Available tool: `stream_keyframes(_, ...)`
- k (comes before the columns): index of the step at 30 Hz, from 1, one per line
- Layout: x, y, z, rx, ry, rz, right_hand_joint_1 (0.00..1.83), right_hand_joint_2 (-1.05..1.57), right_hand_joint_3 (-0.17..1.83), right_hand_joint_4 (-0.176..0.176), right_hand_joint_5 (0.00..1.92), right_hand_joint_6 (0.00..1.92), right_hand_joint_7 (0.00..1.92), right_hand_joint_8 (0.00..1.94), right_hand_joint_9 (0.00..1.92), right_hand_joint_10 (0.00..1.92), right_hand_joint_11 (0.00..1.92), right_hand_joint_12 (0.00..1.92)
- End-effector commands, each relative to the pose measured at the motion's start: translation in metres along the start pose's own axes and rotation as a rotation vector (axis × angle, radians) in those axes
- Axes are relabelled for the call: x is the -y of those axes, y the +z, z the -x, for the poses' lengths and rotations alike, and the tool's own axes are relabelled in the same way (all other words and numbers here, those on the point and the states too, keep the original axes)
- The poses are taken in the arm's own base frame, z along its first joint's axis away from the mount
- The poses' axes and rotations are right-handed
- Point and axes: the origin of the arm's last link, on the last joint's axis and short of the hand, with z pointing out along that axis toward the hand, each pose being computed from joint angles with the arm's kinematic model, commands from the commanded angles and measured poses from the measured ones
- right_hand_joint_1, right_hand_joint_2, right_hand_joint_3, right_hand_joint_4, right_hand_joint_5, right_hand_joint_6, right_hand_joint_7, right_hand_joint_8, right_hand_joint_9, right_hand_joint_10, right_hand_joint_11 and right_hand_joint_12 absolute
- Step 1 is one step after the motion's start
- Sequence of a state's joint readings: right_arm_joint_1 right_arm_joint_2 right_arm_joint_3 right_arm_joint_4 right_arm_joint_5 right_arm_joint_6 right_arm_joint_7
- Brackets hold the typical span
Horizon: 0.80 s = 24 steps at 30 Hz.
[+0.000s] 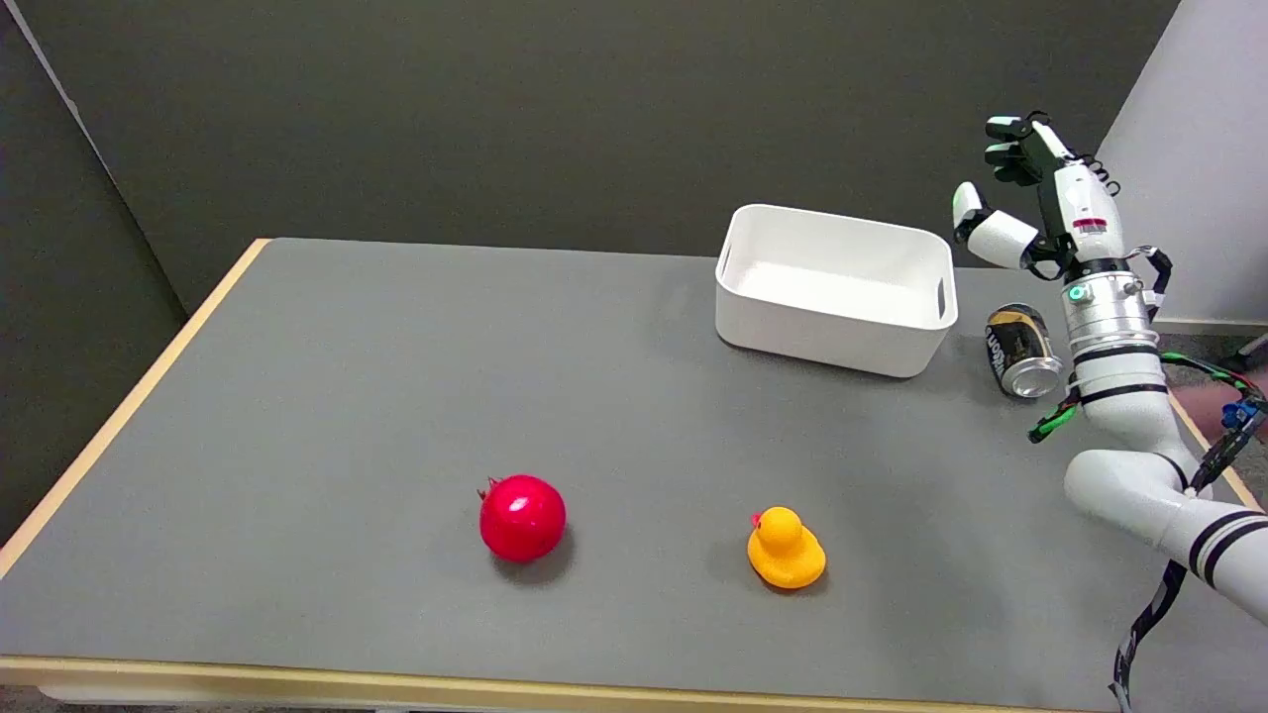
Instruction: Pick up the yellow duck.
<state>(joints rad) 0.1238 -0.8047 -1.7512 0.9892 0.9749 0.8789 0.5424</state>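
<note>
Grey bench point(347, 396) with a pale wood edge fills the head view, set against dark walls. Near its front edge sits the yellow duck point(786, 550), upright on the bare surface, its small red beak turned to the picture's left. To the duck's left, well apart from it, lies a shiny red pomegranate point(522, 517) with its little crown also pointing left. Toward the far side stands a white plastic bin point(837, 289) with handle slots in its end walls. Just to the right of the bin, a dark drink can point(1022, 350) lies on its side with its silver end facing the camera; there is pale lettering on its side, but it is too small and skewed to read. The right arm point(1119, 347) rises from the lower right of the picture, bending upward beside the can. Its right hand point(1030, 198) is held high in the air above the bench's far right corner, well apart from the duck, fingers point(1005, 127) spread apart and holding nothing.
</note>
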Motion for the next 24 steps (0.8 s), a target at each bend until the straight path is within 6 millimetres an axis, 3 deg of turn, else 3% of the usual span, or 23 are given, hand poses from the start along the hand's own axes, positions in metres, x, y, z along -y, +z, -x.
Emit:
stream_keyframes(1, 0.005, -0.002, -0.004, 0.034, -0.004, -0.04, 0.6, 0.8, 0.88, 0.057, 0.3, 0.58, 0.5, 0.54, 0.43, 0.97, 0.2, 1.31)
stream_keyframes(10, 0.03, -0.015, -0.014, 0.202, 0.305, -0.165, 0.55, 0.75, 0.93, 0.075, 0.3, 0.57, 0.52, 0.57, 0.46, 0.98, 0.24, 1.35)
stream_keyframes(14, 0.035, -0.049, -0.009, 0.332, 0.414, -0.158, 0.44, 0.71, 0.94, 0.093, 0.29, 0.56, 0.52, 0.59, 0.47, 0.98, 0.25, 1.37)
stream_keyframes(19, 0.042, -0.088, 0.001, 0.368, 0.535, -0.061, 0.34, 0.68, 0.94, 0.116, 0.31, 0.61, 0.53, 0.62, 0.49, 0.98, 0.27, 1.38)
stream_keyframes(24, 0.055, -0.122, 0.011, 0.426, 0.508, -0.008, 0.34, 0.68, 0.94, 0.12, 0.32, 0.63, 0.54, 0.64, 0.5, 0.99, 0.28, 1.38)
